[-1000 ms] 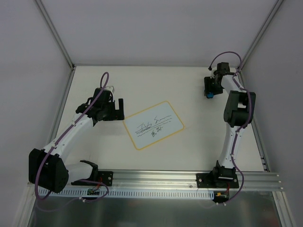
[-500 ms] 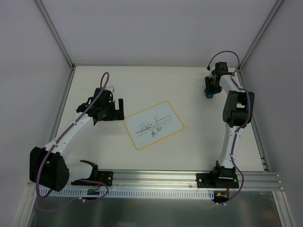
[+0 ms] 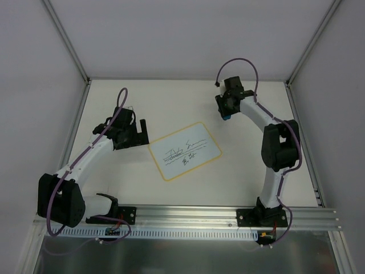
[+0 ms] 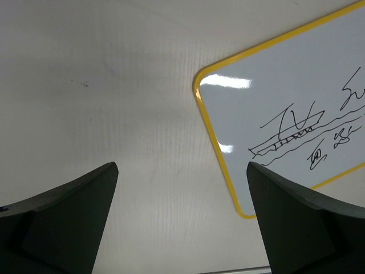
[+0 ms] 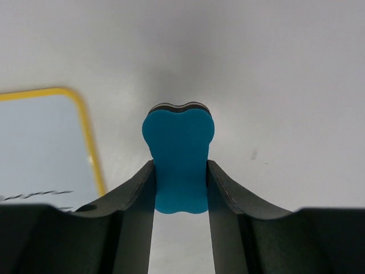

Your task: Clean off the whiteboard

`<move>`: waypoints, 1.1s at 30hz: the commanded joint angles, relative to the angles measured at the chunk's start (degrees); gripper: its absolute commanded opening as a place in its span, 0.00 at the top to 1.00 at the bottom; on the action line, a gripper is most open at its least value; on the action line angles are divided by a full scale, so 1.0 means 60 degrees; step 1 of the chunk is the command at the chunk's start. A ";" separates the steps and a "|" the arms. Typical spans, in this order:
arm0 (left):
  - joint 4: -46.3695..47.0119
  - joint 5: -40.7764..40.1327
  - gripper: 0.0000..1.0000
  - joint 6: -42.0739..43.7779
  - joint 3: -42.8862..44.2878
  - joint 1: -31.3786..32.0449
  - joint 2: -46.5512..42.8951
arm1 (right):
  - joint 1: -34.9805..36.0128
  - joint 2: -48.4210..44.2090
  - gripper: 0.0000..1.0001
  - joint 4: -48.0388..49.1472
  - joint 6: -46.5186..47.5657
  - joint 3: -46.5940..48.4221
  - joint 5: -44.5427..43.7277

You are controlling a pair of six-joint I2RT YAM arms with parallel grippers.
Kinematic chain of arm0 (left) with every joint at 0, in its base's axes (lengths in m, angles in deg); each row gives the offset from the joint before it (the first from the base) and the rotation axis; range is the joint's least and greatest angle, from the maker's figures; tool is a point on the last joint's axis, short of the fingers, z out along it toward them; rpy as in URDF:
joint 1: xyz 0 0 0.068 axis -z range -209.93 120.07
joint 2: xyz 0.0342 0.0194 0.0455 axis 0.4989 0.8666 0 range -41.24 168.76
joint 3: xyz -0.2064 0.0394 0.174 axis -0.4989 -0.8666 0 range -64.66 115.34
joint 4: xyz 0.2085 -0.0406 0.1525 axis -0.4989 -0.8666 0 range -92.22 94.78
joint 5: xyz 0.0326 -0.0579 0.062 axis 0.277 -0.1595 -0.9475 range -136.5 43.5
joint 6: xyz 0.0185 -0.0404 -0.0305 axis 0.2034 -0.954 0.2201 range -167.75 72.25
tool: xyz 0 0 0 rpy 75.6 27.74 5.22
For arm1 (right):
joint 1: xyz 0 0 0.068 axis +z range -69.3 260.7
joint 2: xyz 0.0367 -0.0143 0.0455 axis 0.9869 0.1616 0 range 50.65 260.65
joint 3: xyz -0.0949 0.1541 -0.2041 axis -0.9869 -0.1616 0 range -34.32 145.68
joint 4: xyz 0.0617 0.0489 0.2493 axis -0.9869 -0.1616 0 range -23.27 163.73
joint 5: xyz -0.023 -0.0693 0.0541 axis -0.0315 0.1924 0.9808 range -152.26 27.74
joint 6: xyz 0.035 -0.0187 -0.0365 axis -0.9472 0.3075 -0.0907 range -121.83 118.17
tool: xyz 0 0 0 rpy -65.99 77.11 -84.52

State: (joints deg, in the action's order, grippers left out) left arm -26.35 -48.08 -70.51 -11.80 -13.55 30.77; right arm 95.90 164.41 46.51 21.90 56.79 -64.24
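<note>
A: White table point(image 3: 171, 103), pale walls on three sides. The whiteboard point(image 3: 185, 150) lies flat mid-table, skewed. The black scribbles point(image 3: 183, 151) at its centre are not yet wiped.

B: Jaws?

A: Right jaws are clamped on the blue eraser point(image 5: 178, 149), at about 1 o'clock from the board and off its rim. It looks clear of the table. Left jaws are spread wide and empty, at 9 o'clock of the board, near its corner.

B: Risks?

A: Main one: nothing visible pins the board down. Drag the eraser across and the board will likely slide or spin rather than give up ink. I'd have the left jaws brace the 9 o'clock edge first.

B: And the grip?

A: The eraser is pinched at its narrow waist, with its head sticking out past the fingertips. Too much downforce or a tilted landing could make it pivot or pop out. Snagging the yellow rim on the way in could shove the board. Too light a touch leaves ink behind.
</note>
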 commanded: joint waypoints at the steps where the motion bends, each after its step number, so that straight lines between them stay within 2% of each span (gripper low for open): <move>1: -0.0333 -0.0014 0.01 -0.0759 0.0008 -0.0079 0.0113 | 0.1400 -0.0970 0.87 0.0172 -0.0906 -0.0565 -0.0561; 4: -0.0363 -0.0014 0.01 -0.1111 -0.0007 -0.0079 0.0230 | 0.2690 -0.1015 0.88 0.0216 -0.1653 -0.0814 -0.0944; 5: -0.0377 0.0044 0.01 -0.1142 -0.0006 -0.0064 0.0346 | 0.2971 -0.0957 0.95 0.0201 -0.1828 -0.0800 -0.1003; 7: -0.0377 0.0001 0.05 -0.1332 -0.0007 -0.0006 0.0537 | 0.3675 -0.0796 0.99 0.0216 -0.2399 -0.0800 -0.1018; 13: -0.0377 -0.0773 0.08 -0.2210 -0.0036 0.0331 0.1328 | 0.5022 -0.0473 1.00 0.0260 -0.3382 -0.0640 -0.1296; 16: -0.0334 -0.0849 0.12 -0.2460 0.0198 0.0419 0.1884 | 0.5521 -0.0297 1.00 0.0260 -0.3616 -0.0391 -0.1573; 24: -0.0070 -0.1172 0.35 -0.2695 0.0477 0.0419 0.2997 | 0.6108 0.0229 1.00 0.0333 -0.4803 -0.0332 -0.1766; 28: 0.0208 -0.1025 0.41 -0.2739 0.0521 0.0419 0.3262 | 0.6240 0.0435 0.99 0.0421 -0.5038 -0.0273 -0.1619; 33: 0.0676 -0.0879 0.44 -0.2885 0.0579 0.0419 0.3409 | 0.6285 0.0523 1.00 0.0582 -0.5243 -0.0287 -0.1443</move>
State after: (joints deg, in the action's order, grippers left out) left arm -24.78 -53.13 -85.99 -10.05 -11.49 50.92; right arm 133.17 167.62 48.06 -6.98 52.57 -72.43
